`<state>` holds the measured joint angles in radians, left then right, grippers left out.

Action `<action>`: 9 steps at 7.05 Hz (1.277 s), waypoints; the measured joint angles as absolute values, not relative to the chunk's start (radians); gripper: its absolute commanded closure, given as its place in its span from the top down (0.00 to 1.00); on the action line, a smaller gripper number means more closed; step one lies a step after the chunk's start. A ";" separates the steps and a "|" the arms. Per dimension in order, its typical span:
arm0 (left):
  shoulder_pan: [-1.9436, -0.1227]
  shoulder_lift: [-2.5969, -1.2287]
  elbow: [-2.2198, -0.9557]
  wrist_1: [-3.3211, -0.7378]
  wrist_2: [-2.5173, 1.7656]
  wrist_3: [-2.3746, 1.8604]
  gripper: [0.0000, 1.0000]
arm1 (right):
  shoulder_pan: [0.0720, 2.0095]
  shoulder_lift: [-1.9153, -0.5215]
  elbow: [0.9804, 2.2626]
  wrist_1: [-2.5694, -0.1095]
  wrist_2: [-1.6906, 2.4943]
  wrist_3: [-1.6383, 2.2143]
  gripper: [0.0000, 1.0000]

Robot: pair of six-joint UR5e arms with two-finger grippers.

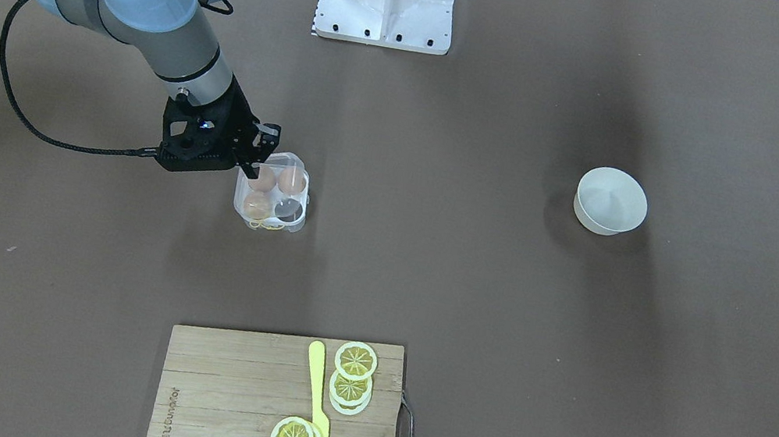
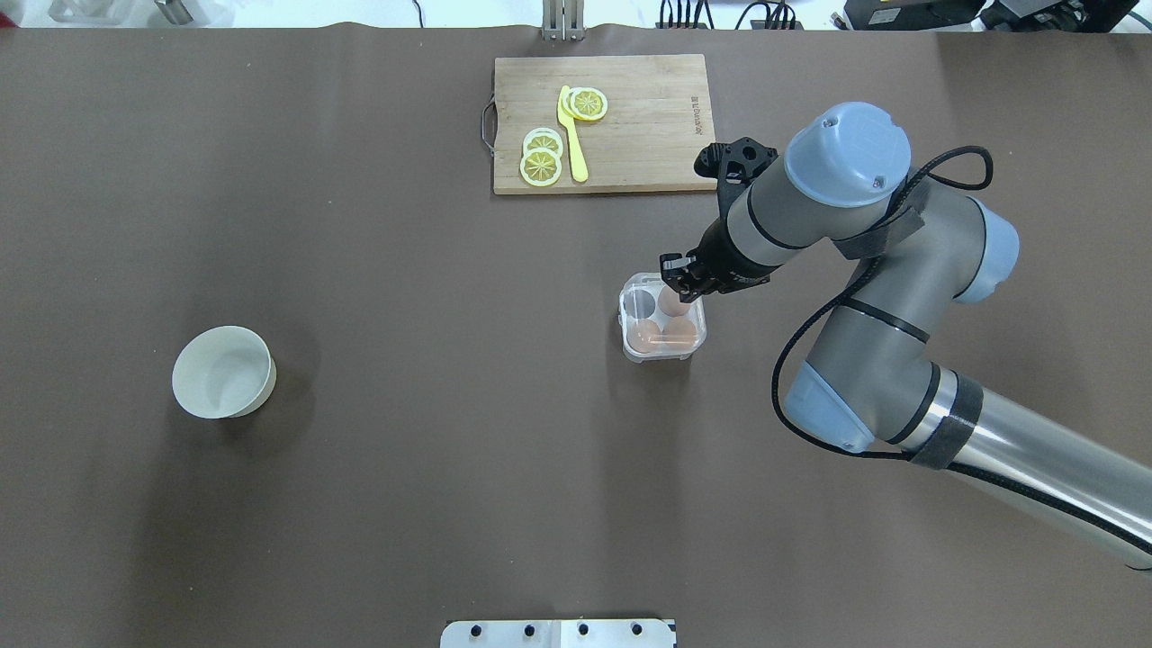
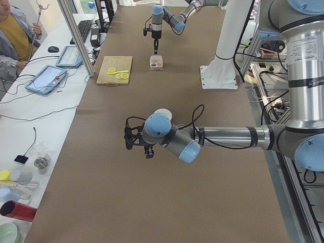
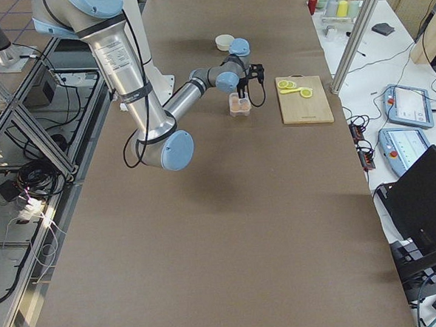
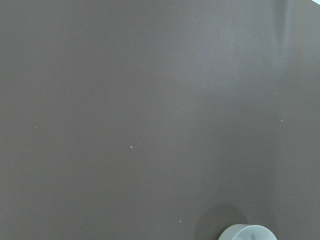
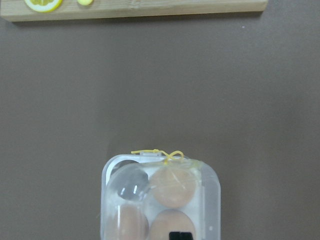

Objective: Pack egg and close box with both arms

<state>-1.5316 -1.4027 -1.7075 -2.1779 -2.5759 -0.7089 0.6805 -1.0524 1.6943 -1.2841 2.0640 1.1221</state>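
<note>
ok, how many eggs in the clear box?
3, all in the small clear-plastic box: one orange-brown egg, second egg in the robot-side row, third egg in the far row. Fourth cup empty.

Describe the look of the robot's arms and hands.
Both arms are grey metal tubes with light-blue rounded joint caps and black bands. The right arm carries a looping black cable to its black two-fingered right hand. The left arm is alike, its left hand black too.

Clear box (image 6: 212, 199) holds three orange-brown eggs (image 6: 173, 186), one cup empty.
</note>
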 measured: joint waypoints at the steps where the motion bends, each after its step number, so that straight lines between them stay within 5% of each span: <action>1: -1.541 -1.402 -1.703 -2.177 -2.573 -0.697 0.98 | 0.687 -1.046 1.691 -1.270 2.072 1.135 0.00; 4: -1.552 -1.397 -1.687 -2.174 -2.503 -0.604 0.98 | 0.871 -1.119 1.721 -1.273 2.243 1.077 0.00; 7: -1.566 -1.388 -1.670 -2.022 -2.340 -0.231 0.98 | 1.116 -1.363 1.790 -1.304 2.321 0.737 0.00; 8: -1.578 -1.387 -1.667 -1.955 -2.318 -0.122 0.98 | 1.201 -1.434 1.795 -1.361 2.332 0.567 0.08; 9: -1.586 -1.381 -1.664 -1.915 -2.310 -0.058 0.98 | 1.287 -1.484 1.796 -1.451 2.341 0.388 0.37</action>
